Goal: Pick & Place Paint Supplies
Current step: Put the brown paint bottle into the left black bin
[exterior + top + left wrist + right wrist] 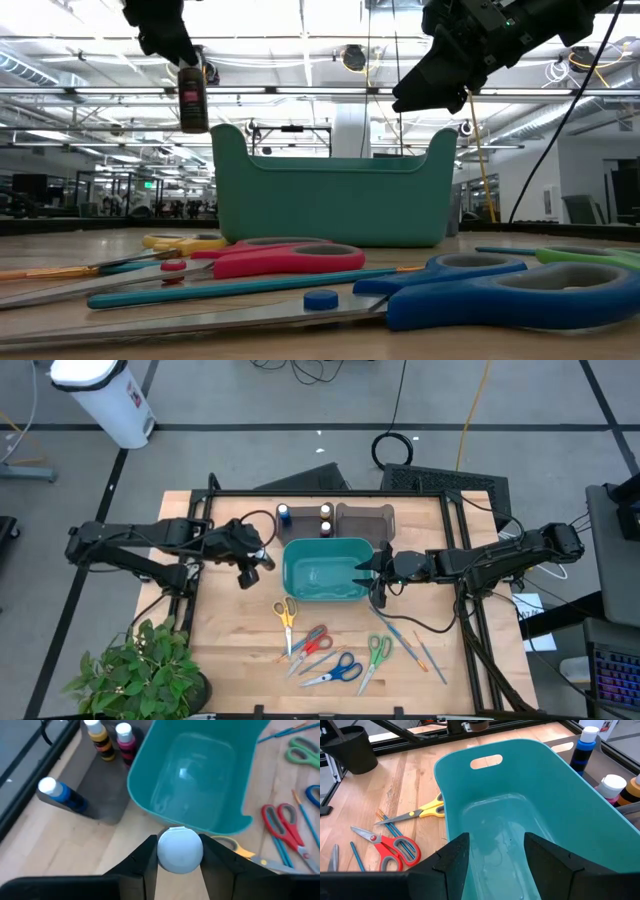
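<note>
gripping a white-capped paint bottle (180, 851), the left pincer (179, 862) hovers beside the teal bin (200, 780).

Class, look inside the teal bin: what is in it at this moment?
The teal bin shows only its bare floor; no paint supply lies in it. The right gripper, open, covers a strip of the near floor. The left gripper holds a white-capped bottle outside the rim.

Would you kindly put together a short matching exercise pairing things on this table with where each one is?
Things:
1. white-capped bottle
2. blue bottle
3. yellow scissors
4. right gripper

Places:
A. over the teal bin's edge, empty
B. on the dark tray behind the bin
C. lying on the table in front of the bin
D. held in the left gripper

Pairs: 1-D, 2-B, 3-C, 4-A
</note>
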You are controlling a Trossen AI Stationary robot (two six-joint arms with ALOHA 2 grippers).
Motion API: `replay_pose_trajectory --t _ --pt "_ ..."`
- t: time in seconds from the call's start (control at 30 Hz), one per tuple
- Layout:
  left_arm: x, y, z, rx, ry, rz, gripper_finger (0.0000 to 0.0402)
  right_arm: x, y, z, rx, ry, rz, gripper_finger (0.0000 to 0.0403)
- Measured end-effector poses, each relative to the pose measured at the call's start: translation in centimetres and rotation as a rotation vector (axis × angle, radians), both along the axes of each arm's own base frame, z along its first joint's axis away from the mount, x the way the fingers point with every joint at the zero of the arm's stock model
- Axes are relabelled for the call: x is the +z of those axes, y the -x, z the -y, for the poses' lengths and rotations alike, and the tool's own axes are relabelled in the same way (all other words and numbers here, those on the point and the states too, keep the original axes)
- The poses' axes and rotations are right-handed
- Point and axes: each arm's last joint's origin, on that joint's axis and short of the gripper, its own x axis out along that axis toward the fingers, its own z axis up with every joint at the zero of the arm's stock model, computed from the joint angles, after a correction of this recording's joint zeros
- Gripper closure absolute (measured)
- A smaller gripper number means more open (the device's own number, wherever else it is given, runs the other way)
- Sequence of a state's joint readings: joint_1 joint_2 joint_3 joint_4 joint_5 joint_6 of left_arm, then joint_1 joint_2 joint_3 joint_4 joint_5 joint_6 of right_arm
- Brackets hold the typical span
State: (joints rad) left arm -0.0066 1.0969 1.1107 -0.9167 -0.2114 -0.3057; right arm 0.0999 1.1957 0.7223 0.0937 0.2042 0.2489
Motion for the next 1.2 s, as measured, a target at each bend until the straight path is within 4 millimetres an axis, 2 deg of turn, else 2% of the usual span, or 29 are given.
replay_pose_trajectory --t 0.13,0.3,0.7,0.83,1.2 --pt "0.1 -0.1 -0.7 -0.001 -0.035 0.001 0.0262 0.0 0.0 0.0 0.0 0.0 0.0 0.0222" --pt "0.6 -0.5 -1.8 0.022 -0.088 0.062 0.028 0.0 0.0 0.0 0.001 0.002 0.0 0.0222" --pt "1.3 -0.9 -4.7 0.073 -0.187 0.137 0.0272 0.0 0.0 0.0 0.001 0.003 0.0 0.0222" --pt "1.5 -0.7 -5.8 0.104 -0.213 0.145 0.028 0.0 0.0 0.0 0.001 0.003 -0.001 0.0222" --pt "-0.5 -2.3 -9.2 0.154 -0.2 0.061 0.0276 0.0 0.0 0.0 0.0 0.004 -0.001 0.0222"
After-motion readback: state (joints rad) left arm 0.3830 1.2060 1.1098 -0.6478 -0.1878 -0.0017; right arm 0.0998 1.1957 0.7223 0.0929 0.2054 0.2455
